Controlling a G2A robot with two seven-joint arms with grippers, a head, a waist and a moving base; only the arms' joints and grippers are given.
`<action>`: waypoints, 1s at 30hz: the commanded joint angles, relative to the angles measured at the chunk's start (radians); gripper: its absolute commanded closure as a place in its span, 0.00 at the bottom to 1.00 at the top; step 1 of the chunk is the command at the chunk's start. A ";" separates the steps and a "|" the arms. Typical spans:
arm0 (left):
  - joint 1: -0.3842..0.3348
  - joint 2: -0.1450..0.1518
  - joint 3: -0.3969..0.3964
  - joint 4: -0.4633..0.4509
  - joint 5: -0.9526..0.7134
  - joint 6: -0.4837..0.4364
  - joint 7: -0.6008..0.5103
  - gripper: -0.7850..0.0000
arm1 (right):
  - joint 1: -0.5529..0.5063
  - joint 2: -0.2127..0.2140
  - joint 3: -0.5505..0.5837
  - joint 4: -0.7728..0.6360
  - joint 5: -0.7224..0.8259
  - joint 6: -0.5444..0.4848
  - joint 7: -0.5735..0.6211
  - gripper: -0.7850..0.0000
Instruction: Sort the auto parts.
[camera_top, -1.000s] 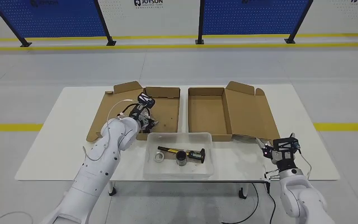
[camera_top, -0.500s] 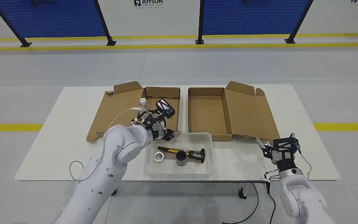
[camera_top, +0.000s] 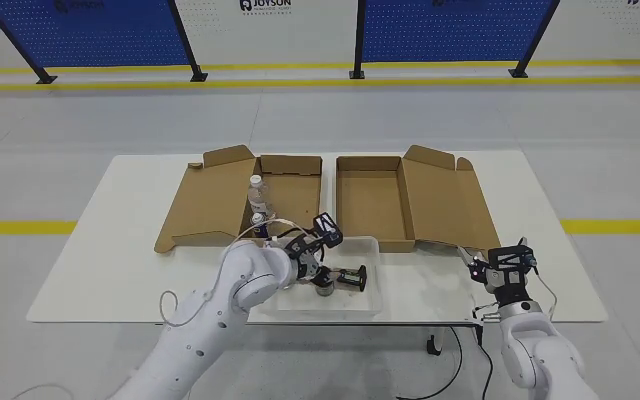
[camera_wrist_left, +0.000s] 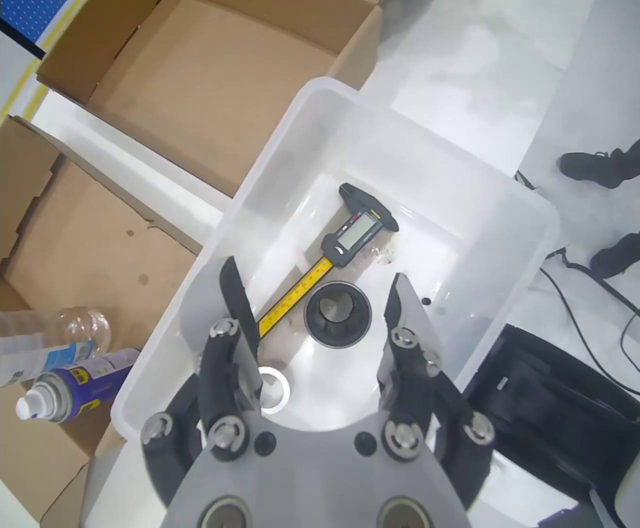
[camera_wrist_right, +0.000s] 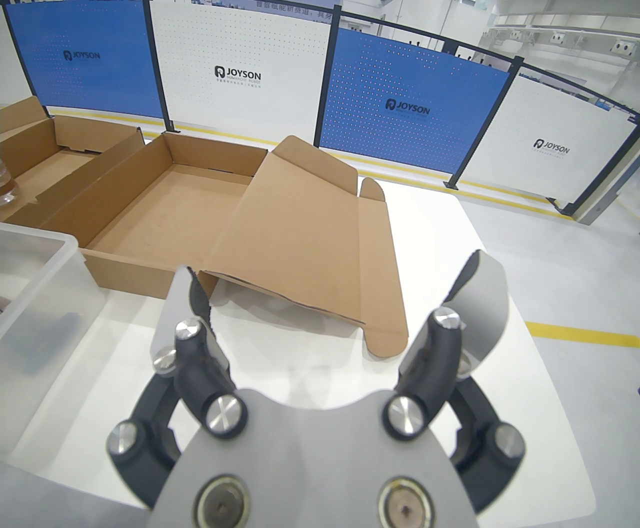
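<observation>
On the white table (camera_top: 110, 200) sits a clear plastic tub (camera_wrist_left: 547, 220). The left gripper (camera_wrist_left: 315, 275) hangs over it, fingers spread wide, right above the black round metal cup (camera_wrist_left: 338, 314) inside. Next it should go down and pinch the cup. The right gripper (camera_wrist_right: 332, 265) is spread too.

Seen from the left wrist, one finger (camera_wrist_left: 241, 310) of the left hand (camera_wrist_left: 314, 274) covers the near end of the caliper's (camera_wrist_left: 357, 227) yellow rule and part of the white ring (camera_wrist_left: 276, 387). The water bottle (camera_wrist_left: 45, 332) runs off the picture's edge. From above, the left arm (camera_top: 250, 290) hides the left half of the clear bin (camera_top: 355, 240). From the right wrist, the bin's cloudy wall blurs the dark parts (camera_wrist_right: 35, 345) inside beyond telling.
</observation>
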 joint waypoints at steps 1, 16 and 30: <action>-0.007 -0.001 0.007 0.016 0.002 0.002 -0.003 0.29 | 0.000 0.000 0.000 0.000 0.000 0.000 0.000 0.00; -0.056 -0.008 0.048 0.116 0.032 -0.004 -0.047 0.44 | 0.000 0.000 0.000 0.000 0.000 0.000 0.000 0.00; -0.093 -0.019 0.084 0.191 0.004 -0.010 -0.057 0.55 | 0.000 0.000 0.000 0.000 0.000 0.000 0.000 0.00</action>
